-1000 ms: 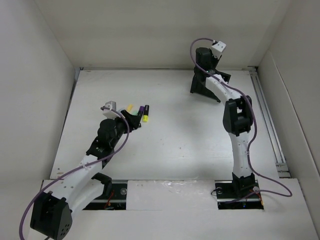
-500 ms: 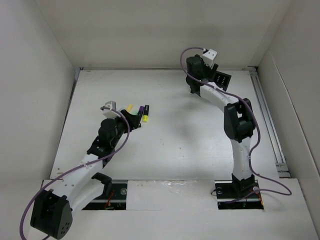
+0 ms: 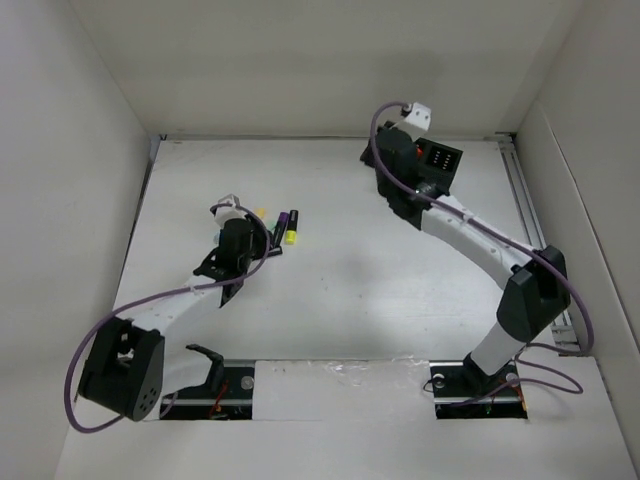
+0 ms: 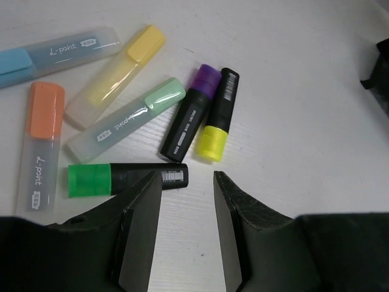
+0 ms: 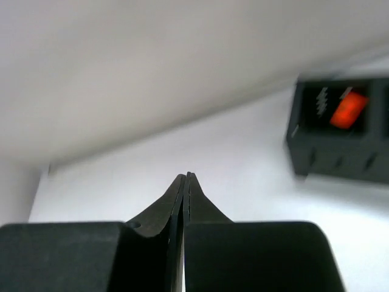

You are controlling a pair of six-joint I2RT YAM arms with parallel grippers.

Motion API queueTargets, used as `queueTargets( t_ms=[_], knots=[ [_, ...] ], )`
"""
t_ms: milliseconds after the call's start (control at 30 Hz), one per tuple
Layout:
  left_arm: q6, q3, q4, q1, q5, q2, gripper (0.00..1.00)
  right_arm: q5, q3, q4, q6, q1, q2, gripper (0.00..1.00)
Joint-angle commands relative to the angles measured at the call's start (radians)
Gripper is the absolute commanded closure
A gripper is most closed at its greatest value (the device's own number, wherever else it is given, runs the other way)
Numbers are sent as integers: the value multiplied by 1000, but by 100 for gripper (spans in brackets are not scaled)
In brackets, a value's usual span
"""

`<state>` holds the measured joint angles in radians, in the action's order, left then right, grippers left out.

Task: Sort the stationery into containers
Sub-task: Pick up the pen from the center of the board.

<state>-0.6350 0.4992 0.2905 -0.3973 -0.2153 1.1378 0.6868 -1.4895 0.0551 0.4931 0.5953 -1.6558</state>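
Observation:
Several highlighters lie in a loose cluster on the white table. The left wrist view shows a light-blue one, a yellow one, a mint one, an orange one, a black one with a green cap, and a black pair with purple and yellow caps. My left gripper is open and empty, just short of the green-capped pen. The black box stands at the back right and holds something orange. My right gripper is shut and empty, left of the box.
White walls enclose the table on the left, back and right. In the top view my left gripper is beside the pen cluster, and the right arm stretches diagonally across the right half. A rail runs along the right edge.
The right arm has bent and its gripper has moved left, off the box, uncovering it. The left arm has reached forward and brought its gripper closer to the pens.

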Motion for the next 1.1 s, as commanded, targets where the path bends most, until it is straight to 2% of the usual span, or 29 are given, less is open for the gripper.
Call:
queueTargets(
  t_ms=[0, 100, 267, 300, 467, 533, 700, 833, 1067],
  knots=[
    [-20, 73, -21, 2, -47, 77, 65, -216, 127, -61, 128, 44, -9, 100],
    [27, 128, -30, 2, -36, 115, 65, -216, 204, -61, 156, 80, 1, 100],
    [75, 176, 19, 2, 63, 177, 68, -216, 311, -61, 191, 101, 76, 100],
    [75, 209, 19, 2, 80, 191, 68, -225, 345, -61, 202, 92, 89, 98],
    [129, 350, -55, -35, 68, 360, 68, -263, 412, -86, 223, 44, 172, 59],
    [143, 410, -85, -35, 68, 414, 68, -303, 438, -95, 223, 15, 209, 55],
    [162, 470, -117, -44, 83, 542, 64, -366, 489, -86, 233, -25, 255, 54],
    [172, 518, -160, -73, -1, 583, 63, -415, 489, -86, 223, -54, 255, 53],
    [182, 536, -172, -74, -4, 646, 60, -441, 489, -77, 223, -54, 255, 52]
  ],
)
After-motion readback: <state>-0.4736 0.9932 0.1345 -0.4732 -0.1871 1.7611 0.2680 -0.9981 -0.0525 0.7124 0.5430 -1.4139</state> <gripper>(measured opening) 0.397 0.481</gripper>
